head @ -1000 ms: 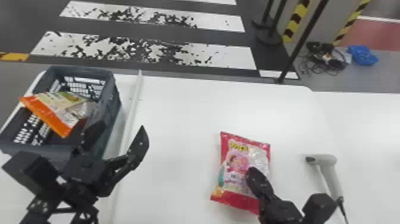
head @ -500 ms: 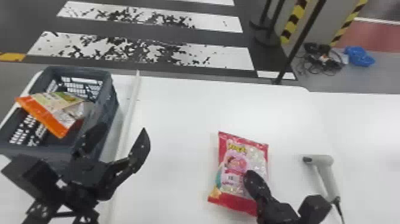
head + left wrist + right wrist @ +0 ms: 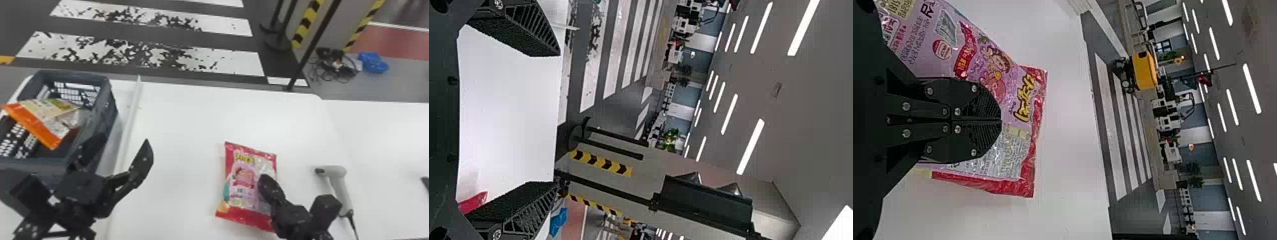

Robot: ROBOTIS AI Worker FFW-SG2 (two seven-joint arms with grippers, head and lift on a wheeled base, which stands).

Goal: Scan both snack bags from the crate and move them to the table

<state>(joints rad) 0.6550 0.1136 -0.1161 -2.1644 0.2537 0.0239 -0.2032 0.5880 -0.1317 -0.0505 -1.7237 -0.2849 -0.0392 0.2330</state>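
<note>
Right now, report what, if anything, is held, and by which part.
Seemingly nothing: the left gripper is open, the right gripper shut over the red bag, with none visible between its fingers.

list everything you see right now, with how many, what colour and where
crate: one, dark blue-grey, table's left
orange snack bag: one, orange and cream, in crate
pink snack bag: one, pink and red, on table
scanner: one, light grey, right of pink bag
table: at least one, white, foreground
strip: one, white, beside crate
crossing stripes: several, white, floor beyond
striped tapes: two, yellow-black, far right
cables: tangle, black, floor
bundle: one, blue, beside cables
left gripper: one, black, open, near crate
right gripper: one, black, shut, over pink bag
</note>
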